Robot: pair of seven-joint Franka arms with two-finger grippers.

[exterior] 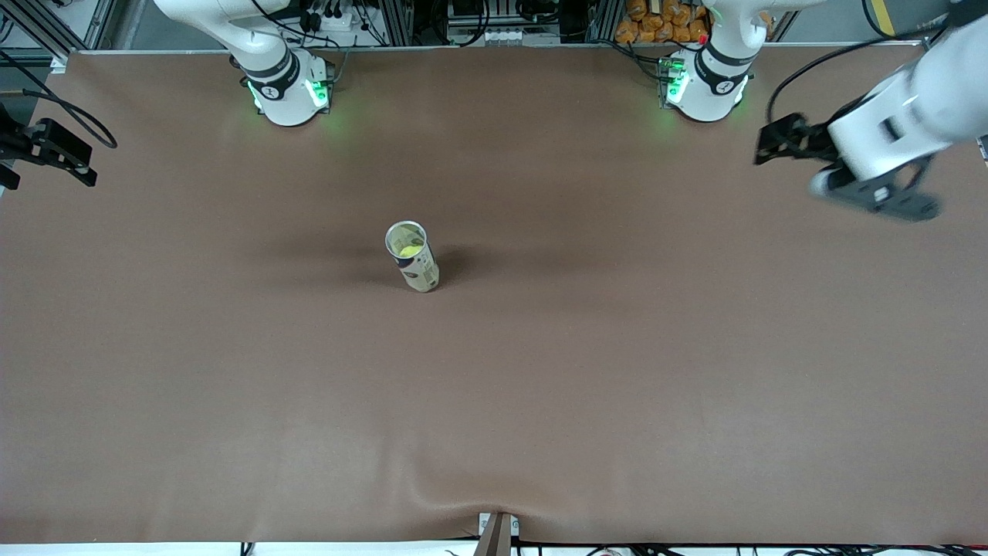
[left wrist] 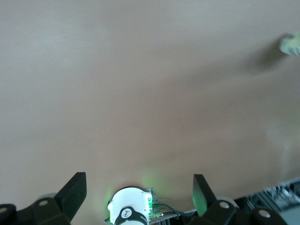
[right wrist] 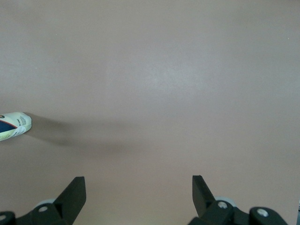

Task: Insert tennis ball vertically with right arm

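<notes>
The tennis ball (exterior: 408,249) is seen inside the upright can (exterior: 414,259), label unreadable, while both the left gripper (left wrist: 139,190) and right gripper (right wrist: 138,191) are held wide open, empty.

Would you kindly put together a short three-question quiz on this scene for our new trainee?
1. True or false: the tennis ball lies on the table beside the can.
2. How does the can stand? A) upright, mouth open B) on its side C) upside down
3. Fill in: the fingers of the right gripper and the left gripper are ____.

Key: 1 false, the ball sits inside the can; 2 A; 3 open, with nothing held.
</notes>
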